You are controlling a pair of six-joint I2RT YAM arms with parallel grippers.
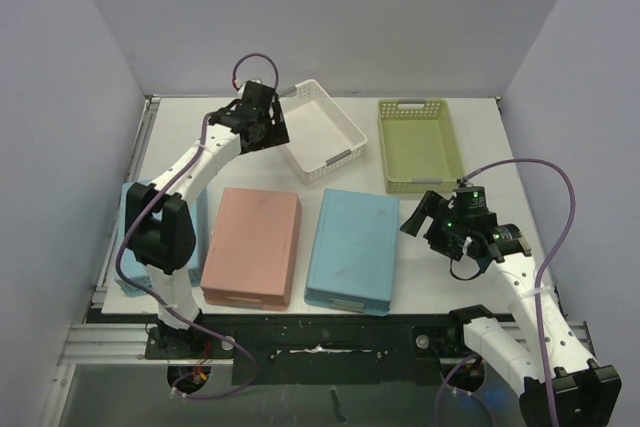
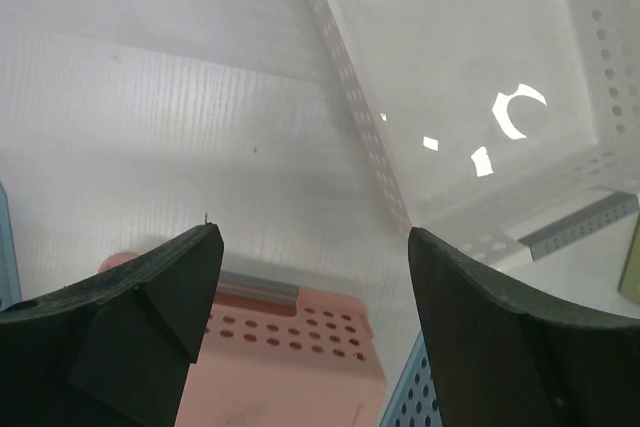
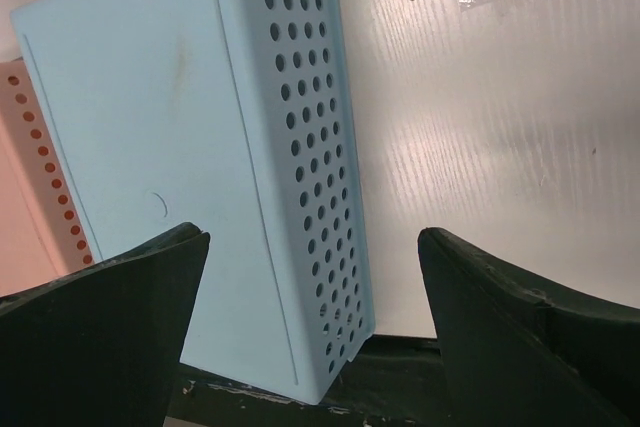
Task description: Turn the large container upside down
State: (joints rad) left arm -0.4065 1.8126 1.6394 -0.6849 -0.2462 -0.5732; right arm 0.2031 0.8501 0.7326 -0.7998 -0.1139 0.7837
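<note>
Gripper on the right arm [image 3: 312, 237] sits nearest the bases, off the right side of the large blue container [image 1: 352, 247]; its jaws are spread wide and there's nothing between them, the wrist view just looks down past the fingertips at that container's perforated side wall; so no contact there as far as I can see. That blue container is lying bottom-up on the white table [image 1: 180, 122], near the front edge and roughly in the middle; right beside it on its left is a pink container [image 1: 252, 245], also bottom-up; a gap shows between the two. Another blue container [image 1: 126, 212] pokes out from under the left arm at the left edge; mostly hidden, so can't say much about it. Further back, the left gripper [image 2: 315, 237] hangs over the near left rim of a white basket [image 1: 320, 132]; jaws wide apart, gripping nothing. White basket sits open side up and turned at an angle; a green basket [image 1: 415, 147] is to its right, also open side up, at the far right of the table.
</note>
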